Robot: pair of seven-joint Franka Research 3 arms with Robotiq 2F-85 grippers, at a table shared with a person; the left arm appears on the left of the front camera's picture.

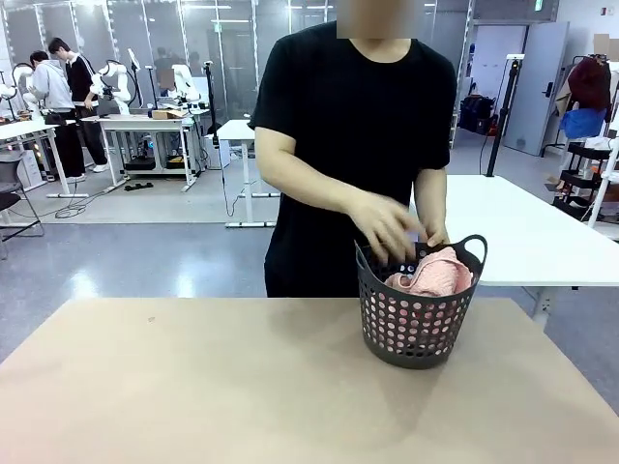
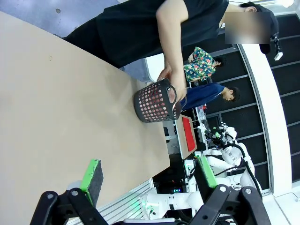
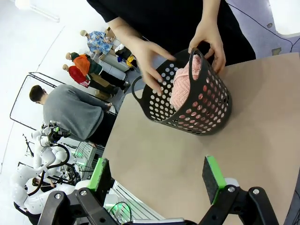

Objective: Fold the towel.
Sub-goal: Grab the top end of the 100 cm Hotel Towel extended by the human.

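The pale pink towel (image 1: 431,274) lies bunched inside a dark perforated basket (image 1: 416,327) at the table's far right; the right wrist view shows the towel (image 3: 183,84) rising to the rim of the basket (image 3: 197,108). A person in a black shirt stands behind it, one hand (image 1: 385,226) reaching into the basket and the other hand (image 3: 209,38) on its rim. My left gripper (image 2: 147,177) hangs open high above the table, far from the basket (image 2: 154,101). My right gripper (image 3: 157,176) is open too, a short way in front of the basket, holding nothing.
The tan table (image 1: 193,387) spreads wide to the left of the basket. A white table (image 1: 532,227) stands behind at the right. People work at benches far back on the left.
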